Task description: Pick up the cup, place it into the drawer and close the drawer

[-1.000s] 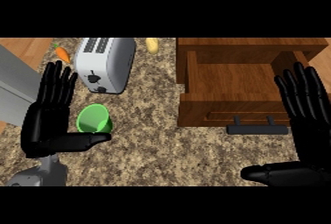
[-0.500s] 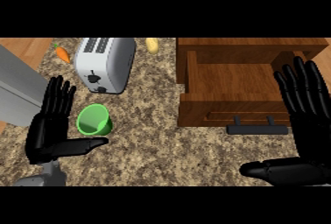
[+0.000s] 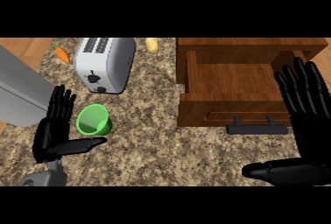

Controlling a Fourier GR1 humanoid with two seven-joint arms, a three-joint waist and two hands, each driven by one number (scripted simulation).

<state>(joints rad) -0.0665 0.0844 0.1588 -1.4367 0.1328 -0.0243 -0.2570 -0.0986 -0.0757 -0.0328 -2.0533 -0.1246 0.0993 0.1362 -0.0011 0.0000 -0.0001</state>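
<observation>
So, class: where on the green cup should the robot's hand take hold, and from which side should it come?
Best guess: take the green cup round its side wall, just below the rim, coming from the cup's left. It stands with its wide mouth up, so the wall is free all round. The left hand is already beside it, open, thumb pointing under the cup; the toaster crowds the far side.

Kitchen: granite counter (image 3: 168,153) w/ toaster (image 3: 104,63), carrot (image 3: 61,53), wood drawer (image 3: 236,94).
</observation>
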